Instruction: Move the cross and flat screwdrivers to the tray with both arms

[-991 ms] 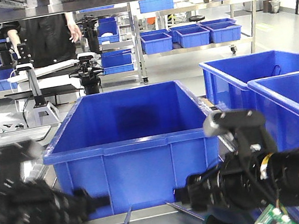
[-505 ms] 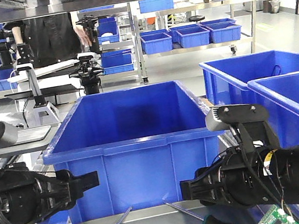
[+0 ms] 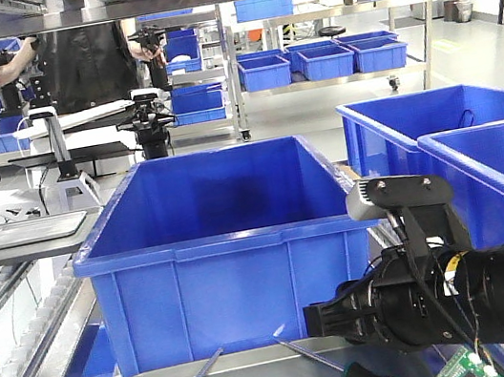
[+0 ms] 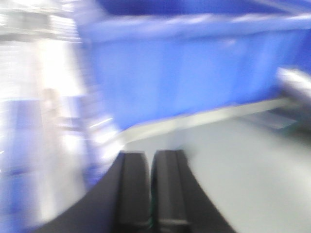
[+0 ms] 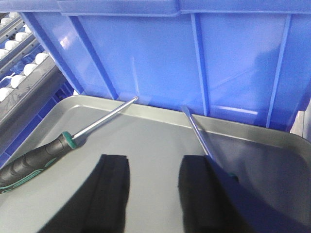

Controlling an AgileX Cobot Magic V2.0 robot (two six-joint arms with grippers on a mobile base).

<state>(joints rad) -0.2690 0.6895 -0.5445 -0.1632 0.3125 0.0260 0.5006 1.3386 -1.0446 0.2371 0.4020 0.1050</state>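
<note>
The right arm reaches in low from the right edge of the front view, its gripper point(image 3: 327, 316) pointing left just above the tray point(image 3: 253, 367), in front of the big blue bin point(image 3: 219, 252). From the right wrist camera the two fingers point(image 5: 112, 194) stand clearly apart with nothing between them, hovering over the tray floor.

Both screwdrivers lie in the tray. The left screwdriver point(image 5: 53, 148) rests along the tray's left side, its tip at the far rim by the bin wall. The right screwdriver point(image 5: 194, 127) has its shaft slanting from the far rim toward the right finger (its handle is hidden there, though the front view shows it near the tray's front edge).

The left arm is almost out of the front view. Its wrist camera, badly blurred, shows the left gripper point(image 4: 149, 187) with fingers nearly touching, holding nothing, off to the left of the tray.
</note>
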